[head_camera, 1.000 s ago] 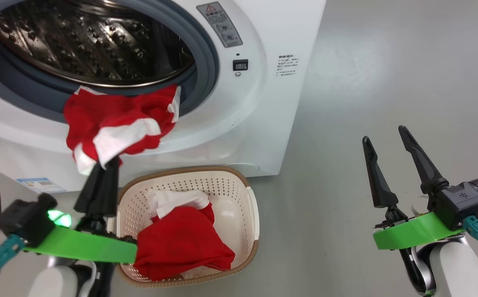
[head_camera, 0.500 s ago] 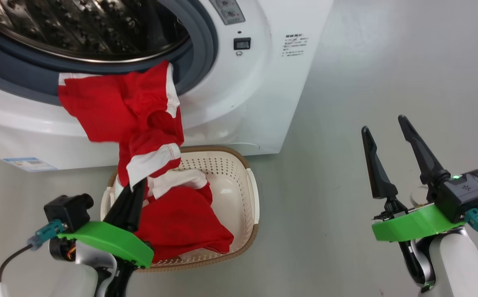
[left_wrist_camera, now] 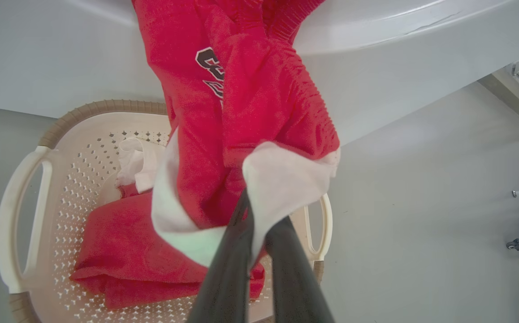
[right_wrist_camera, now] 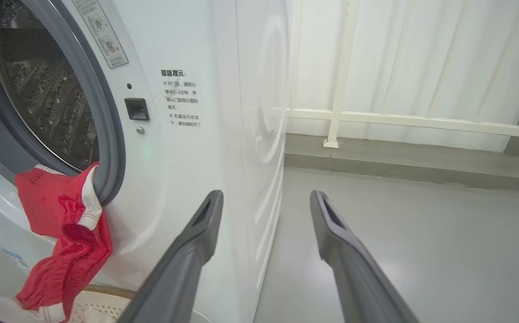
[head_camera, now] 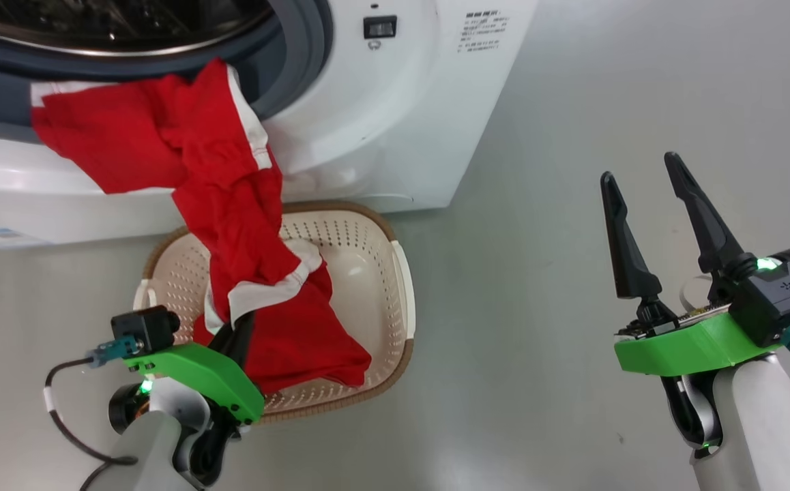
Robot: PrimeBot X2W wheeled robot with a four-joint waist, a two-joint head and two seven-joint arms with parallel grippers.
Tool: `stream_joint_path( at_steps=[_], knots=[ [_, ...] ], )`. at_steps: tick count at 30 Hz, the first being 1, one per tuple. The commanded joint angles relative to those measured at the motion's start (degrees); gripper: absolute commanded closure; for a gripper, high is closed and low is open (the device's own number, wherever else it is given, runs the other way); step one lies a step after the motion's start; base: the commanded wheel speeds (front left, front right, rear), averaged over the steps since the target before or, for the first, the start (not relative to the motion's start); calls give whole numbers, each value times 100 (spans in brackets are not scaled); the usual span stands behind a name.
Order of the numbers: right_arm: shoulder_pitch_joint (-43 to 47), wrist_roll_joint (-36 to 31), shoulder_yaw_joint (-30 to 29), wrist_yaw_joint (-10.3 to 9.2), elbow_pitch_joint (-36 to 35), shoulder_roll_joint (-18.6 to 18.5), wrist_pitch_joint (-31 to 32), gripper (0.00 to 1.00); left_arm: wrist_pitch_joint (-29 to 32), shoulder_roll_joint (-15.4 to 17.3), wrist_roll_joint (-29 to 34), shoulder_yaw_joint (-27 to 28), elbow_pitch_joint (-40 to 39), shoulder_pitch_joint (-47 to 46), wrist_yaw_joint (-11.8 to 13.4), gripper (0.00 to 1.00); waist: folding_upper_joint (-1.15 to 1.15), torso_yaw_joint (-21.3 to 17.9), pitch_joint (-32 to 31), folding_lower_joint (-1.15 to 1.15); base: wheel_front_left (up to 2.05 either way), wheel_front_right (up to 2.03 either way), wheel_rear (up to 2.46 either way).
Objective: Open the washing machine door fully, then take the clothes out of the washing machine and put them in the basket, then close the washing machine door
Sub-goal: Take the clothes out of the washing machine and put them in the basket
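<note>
Your glossy white washing machine looms behind; a ribbed red garment drapes from its grey gasket over the perforated cream basket. Your left gripper pinches its white hem; your right gripper gapes empty.

I have the washing machine at the far left, the basket on the floor just in front of it. A garment hangs from the drum opening down into the basket, over a second garment lying inside. My left gripper sits above the basket's near side, my right gripper well apart to the right.
</note>
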Motion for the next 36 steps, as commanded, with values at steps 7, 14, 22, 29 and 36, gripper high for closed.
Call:
stream_joint_path(
  at_steps=[7,14,22,29,36],
  knots=[
    [-239,-23,168,36,-238,6,-36,0,72,128,-555,-308,822,-528,-38,100,0,-166,701,0,0,0,0],
    [-364,30,195,36,-269,6,-36,0,0,226,-891,-601,1531,-785,-38,100,0,-269,993,0,0,0,0],
    [-433,42,182,36,-295,6,-36,0,-10,244,-1236,-927,1751,-940,-38,100,0,-288,1176,0,0,0,0],
    [-505,48,214,36,-306,6,-36,0,-24,291,-1504,-1157,1859,-1063,-38,100,0,-281,1323,0,0,0,0],
    [-534,55,232,36,-257,6,-36,0,-225,339,-1687,-1369,1981,-1211,-38,70,0,-256,1310,0,0,0,0]
  ],
)
